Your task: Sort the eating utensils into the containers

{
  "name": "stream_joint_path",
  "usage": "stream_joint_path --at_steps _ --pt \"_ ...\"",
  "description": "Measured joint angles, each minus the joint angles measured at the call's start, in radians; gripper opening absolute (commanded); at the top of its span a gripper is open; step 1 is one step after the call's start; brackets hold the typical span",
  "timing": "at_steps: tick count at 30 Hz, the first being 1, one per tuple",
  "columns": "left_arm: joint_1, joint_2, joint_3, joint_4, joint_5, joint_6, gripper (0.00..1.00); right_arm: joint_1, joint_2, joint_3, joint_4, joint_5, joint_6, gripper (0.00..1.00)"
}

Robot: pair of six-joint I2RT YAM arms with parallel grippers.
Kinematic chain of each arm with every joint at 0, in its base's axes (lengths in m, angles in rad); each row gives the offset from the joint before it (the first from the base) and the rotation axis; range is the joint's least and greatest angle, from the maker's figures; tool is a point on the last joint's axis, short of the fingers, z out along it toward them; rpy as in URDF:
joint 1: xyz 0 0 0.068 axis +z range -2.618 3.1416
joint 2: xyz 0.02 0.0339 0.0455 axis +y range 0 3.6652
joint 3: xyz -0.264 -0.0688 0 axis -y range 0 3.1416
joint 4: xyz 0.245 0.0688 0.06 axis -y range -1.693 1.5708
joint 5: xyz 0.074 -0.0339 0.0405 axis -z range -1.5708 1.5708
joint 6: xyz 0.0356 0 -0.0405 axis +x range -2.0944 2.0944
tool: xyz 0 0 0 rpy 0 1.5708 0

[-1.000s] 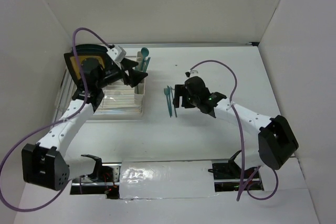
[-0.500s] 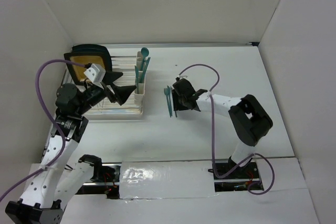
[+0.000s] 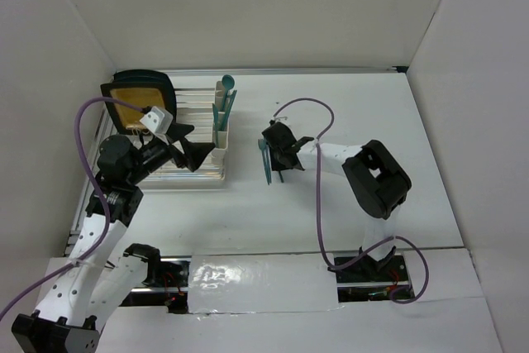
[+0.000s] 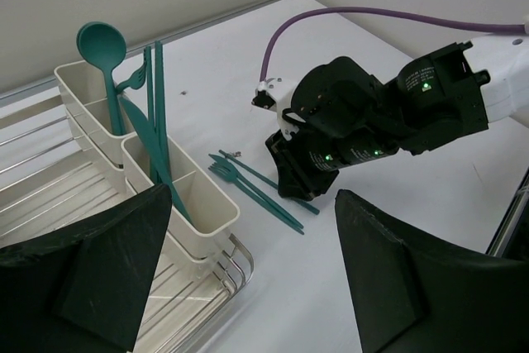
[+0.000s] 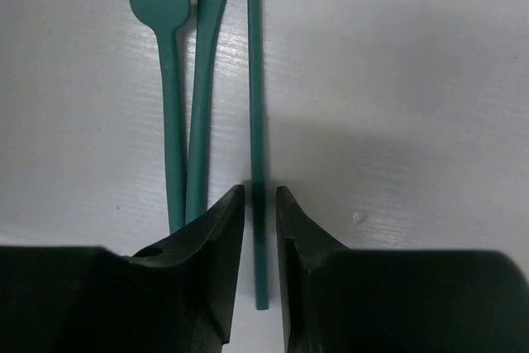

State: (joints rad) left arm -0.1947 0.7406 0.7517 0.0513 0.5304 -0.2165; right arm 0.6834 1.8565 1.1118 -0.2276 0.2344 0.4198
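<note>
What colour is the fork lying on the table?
Dark teal; the fork shows best in the right wrist view.

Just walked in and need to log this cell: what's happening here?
The right gripper is down on the table, its narrowly open jaws straddling a thin teal stick that lies beside a fork and a knife-like piece, not yet lifted. The left gripper hovers open and empty by the cream cups, which already hold a spoon and other teal utensils.
</note>
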Motion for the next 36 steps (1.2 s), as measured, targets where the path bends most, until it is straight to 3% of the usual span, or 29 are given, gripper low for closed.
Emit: stream_joint_path --at_steps 4,5,8,15,22,28,36 --pt "0.0 -0.013 0.0 0.0 -0.014 0.001 0.93 0.02 0.031 0.028 -0.003 0.063 -0.003 0.23" --pt "0.0 -0.015 0.0 0.0 -0.019 0.002 0.93 0.027 0.04 0.038 -0.002 0.082 -0.005 0.14" --pt "0.0 -0.016 0.0 -0.004 -0.031 0.002 0.93 0.047 0.063 0.059 0.006 0.126 -0.01 0.0" --pt "-0.006 0.056 0.034 -0.064 -0.04 -0.026 0.9 0.054 0.013 -0.015 0.055 0.129 0.02 0.0" --pt "-0.024 0.24 0.208 -0.134 -0.042 -0.158 0.85 0.051 -0.273 -0.185 0.015 0.021 0.097 0.0" --pt "-0.119 0.338 0.241 -0.117 -0.043 -0.242 0.84 0.049 -0.529 -0.187 0.085 -0.124 0.121 0.0" --pt "-0.24 0.53 0.327 -0.108 -0.103 -0.294 0.83 0.049 -0.636 -0.188 0.119 -0.249 0.144 0.0"
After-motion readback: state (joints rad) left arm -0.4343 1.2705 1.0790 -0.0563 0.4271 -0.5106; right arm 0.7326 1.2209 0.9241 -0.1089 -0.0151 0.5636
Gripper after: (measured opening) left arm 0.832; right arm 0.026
